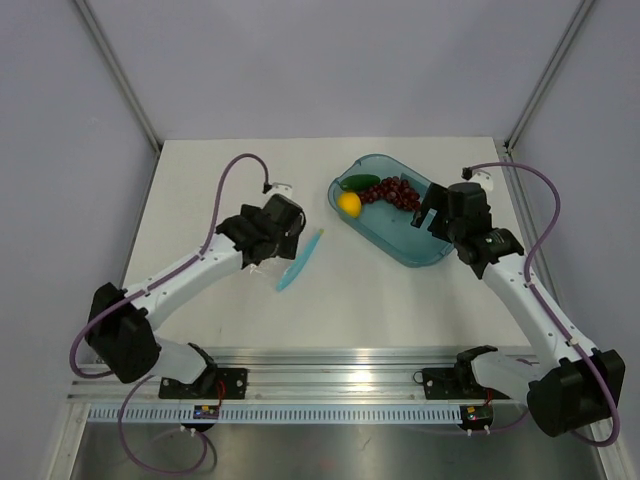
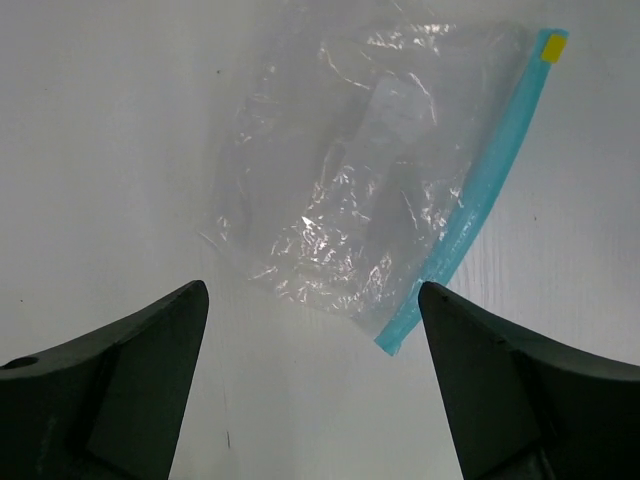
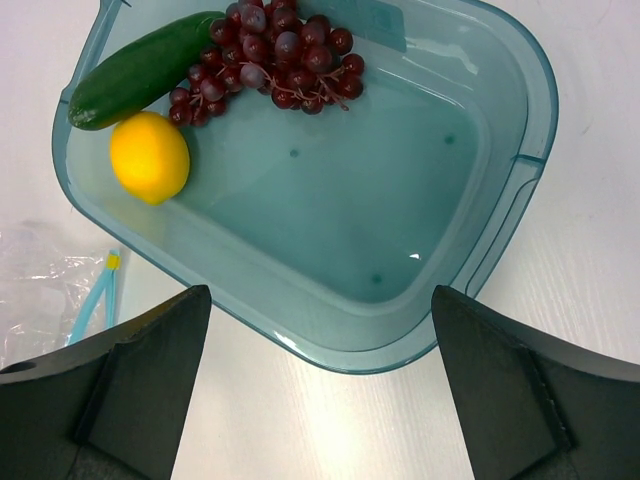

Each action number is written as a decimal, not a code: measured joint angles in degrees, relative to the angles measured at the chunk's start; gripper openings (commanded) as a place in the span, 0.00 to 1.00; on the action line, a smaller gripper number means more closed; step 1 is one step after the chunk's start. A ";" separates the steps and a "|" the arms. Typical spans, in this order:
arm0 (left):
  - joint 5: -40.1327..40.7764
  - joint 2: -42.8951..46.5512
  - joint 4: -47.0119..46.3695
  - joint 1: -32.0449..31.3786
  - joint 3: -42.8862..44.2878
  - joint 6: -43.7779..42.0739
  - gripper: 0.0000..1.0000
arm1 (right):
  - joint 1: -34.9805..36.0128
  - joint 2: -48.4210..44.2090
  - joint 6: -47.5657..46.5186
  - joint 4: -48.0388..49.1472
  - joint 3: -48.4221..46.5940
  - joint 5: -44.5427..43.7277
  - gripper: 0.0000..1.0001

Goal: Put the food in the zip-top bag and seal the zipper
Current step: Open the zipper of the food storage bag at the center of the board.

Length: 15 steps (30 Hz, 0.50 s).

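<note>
- Three foods (lemon (image 3: 150, 157), grapes (image 3: 270, 55), cucumber (image 3: 140, 68)) sit in tray (image 3: 500, 200) below right gripper (image 3: 320, 295); bag (image 2: 350, 180) lies flat below left gripper (image 2: 312, 292).
- Both spread wide, empty.
- Bag looks flimsy, slick: I'd pinch near zipper (image 2: 480, 190).

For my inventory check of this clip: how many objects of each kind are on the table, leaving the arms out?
lemon: 1
grape bunch: 1
cucumber: 1
zip-top bag: 1
teal tray: 1
Total: 5
</note>
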State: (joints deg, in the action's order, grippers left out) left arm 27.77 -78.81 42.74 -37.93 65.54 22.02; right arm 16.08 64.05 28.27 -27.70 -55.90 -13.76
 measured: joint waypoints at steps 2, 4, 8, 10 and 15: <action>2.80 -2.89 0.15 -3.89 0.26 -0.20 0.84 | 0.00 -0.33 0.07 0.17 0.35 0.00 0.99; 5.25 -6.29 0.57 -6.93 1.03 -0.26 0.83 | 0.00 -0.61 0.09 0.48 0.81 0.13 0.99; 10.03 -13.70 1.16 -12.50 2.51 -0.66 0.83 | 0.00 -0.68 0.11 0.87 0.92 1.07 0.99; 11.72 -16.55 1.53 -14.38 3.30 -0.79 0.82 | 0.00 -0.68 0.26 0.98 0.92 1.31 1.00; 14.93 -22.43 1.33 -15.80 5.51 -1.22 0.71 | 0.00 -0.72 0.59 1.01 0.94 1.40 1.00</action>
State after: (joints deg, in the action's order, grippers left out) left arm 42.70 -101.23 44.07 -53.74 71.05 20.80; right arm 16.08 63.33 28.86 -26.70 -54.96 -12.36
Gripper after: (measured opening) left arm 0.763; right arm 0.993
